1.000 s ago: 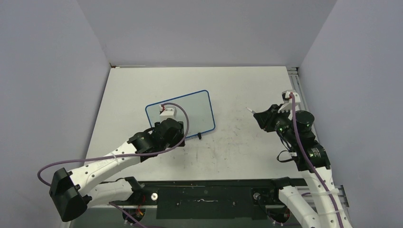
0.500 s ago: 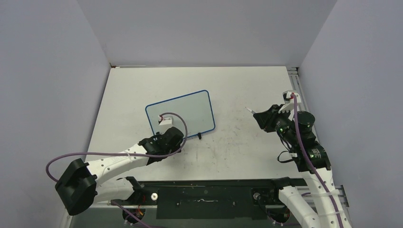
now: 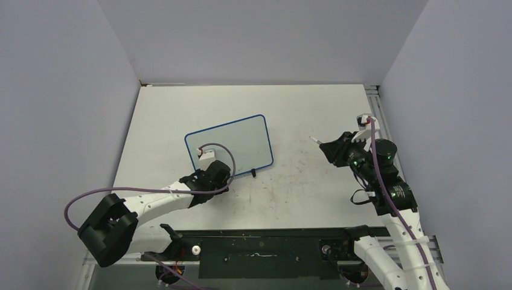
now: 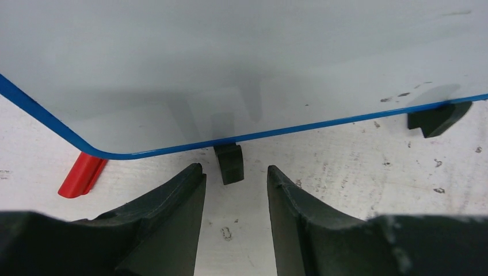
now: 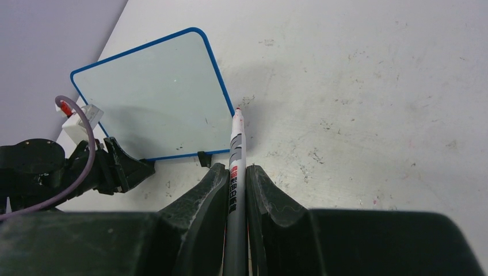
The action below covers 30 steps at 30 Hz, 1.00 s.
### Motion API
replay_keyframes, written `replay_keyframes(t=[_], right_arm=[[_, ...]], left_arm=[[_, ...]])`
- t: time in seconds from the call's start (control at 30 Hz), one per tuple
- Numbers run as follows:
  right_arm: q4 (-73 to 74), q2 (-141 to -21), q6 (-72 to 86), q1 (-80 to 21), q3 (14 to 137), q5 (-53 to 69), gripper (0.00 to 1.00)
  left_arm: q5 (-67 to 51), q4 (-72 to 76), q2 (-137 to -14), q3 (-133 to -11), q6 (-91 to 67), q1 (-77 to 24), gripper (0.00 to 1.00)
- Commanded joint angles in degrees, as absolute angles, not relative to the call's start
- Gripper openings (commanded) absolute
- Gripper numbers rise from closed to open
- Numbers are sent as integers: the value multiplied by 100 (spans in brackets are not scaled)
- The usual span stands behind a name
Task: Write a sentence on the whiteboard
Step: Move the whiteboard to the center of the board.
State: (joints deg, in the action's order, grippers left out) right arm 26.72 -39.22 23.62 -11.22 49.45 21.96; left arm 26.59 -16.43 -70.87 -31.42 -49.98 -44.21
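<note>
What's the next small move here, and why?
Probably ease the left gripper forward and close on the near edge of the whiteboard at the clip foot, to steady it: its jaws stand open just short, the board is blank, and the right gripper holds the uncapped marker nearby.

- Table [image 3: 314, 109]: white top, scuffed, dark specks and smears across the middle and on my right side; a few faint pink flecks near my right.
- Walls close it in on the left, back and right; metal rail [image 3: 375, 103] runs along the right edge.
- Whiteboard [image 3: 241, 136] on it, left of centre, skewed to the table edges. Blue frame, glossy face.
- Board's near edge sits in two black clip feet [image 4: 230, 164], both resting on the tabletop.
- Small red plastic piece [image 4: 80, 175] lies on the table at the board's near-left corner, one end under the frame. Can't tell what it is.
</note>
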Motion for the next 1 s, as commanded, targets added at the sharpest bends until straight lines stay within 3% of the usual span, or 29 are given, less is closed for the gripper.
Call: replay_keyframes(t=[0.0, 0.37, 0.77, 0.97], right_arm=[[2388, -3920, 2405, -1102, 4922, 2268, 5], [2338, -3963, 2410, -1098, 4882, 2302, 5], [2360, -3944, 2391, -1096, 4886, 2303, 5], [2380, -3924, 2370, -1099, 4857, 2312, 5]], left_arm=[[2728, -1371, -7313, -3221, -4993, -4291, 41], [2963, -1296, -7585, -3303, -4892, -4179, 32], [2974, -1421, -7651, -3305, -5011, -4205, 4], [3003, -1534, -7557, -3267, -5228, -4390, 0]])
